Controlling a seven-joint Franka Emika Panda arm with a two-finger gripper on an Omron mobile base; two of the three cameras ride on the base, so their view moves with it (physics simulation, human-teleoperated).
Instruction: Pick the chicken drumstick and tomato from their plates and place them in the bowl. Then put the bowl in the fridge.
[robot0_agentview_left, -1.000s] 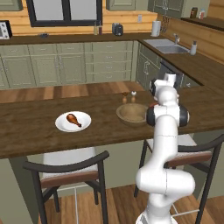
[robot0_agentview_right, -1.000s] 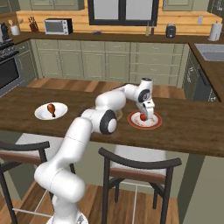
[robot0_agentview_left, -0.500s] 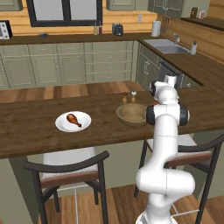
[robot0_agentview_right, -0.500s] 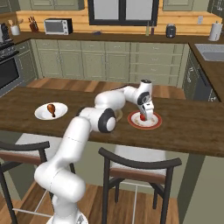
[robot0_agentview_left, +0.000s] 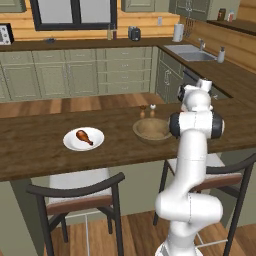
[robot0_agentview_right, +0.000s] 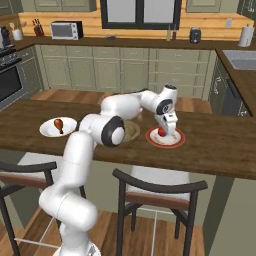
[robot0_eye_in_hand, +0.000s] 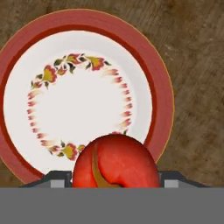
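My gripper (robot0_agentview_right: 163, 129) is shut on the red tomato (robot0_eye_in_hand: 114, 162), holding it low over the red-rimmed plate (robot0_eye_in_hand: 87, 19) with the flower pattern. From the right base view the tomato (robot0_agentview_right: 161, 132) hangs over roughly the middle of that plate (robot0_agentview_right: 175, 141). The wooden bowl (robot0_agentview_left: 152, 129) stands just left of it, partly behind my arm as bowl (robot0_agentview_right: 132, 131). On the white plate (robot0_agentview_left: 95, 142), far left on the counter, lies the chicken drumstick (robot0_agentview_left: 84, 136). The fridge is out of view.
Two small shakers (robot0_agentview_left: 147, 111) stand behind the bowl. Two bar stools (robot0_agentview_right: 155, 192) sit at the counter's near edge. Green cabinets and a sink (robot0_agentview_left: 194, 55) line the far wall and the right side.
The hand has hardly moved over the red-rimmed plate. The tomato stays between the fingers.
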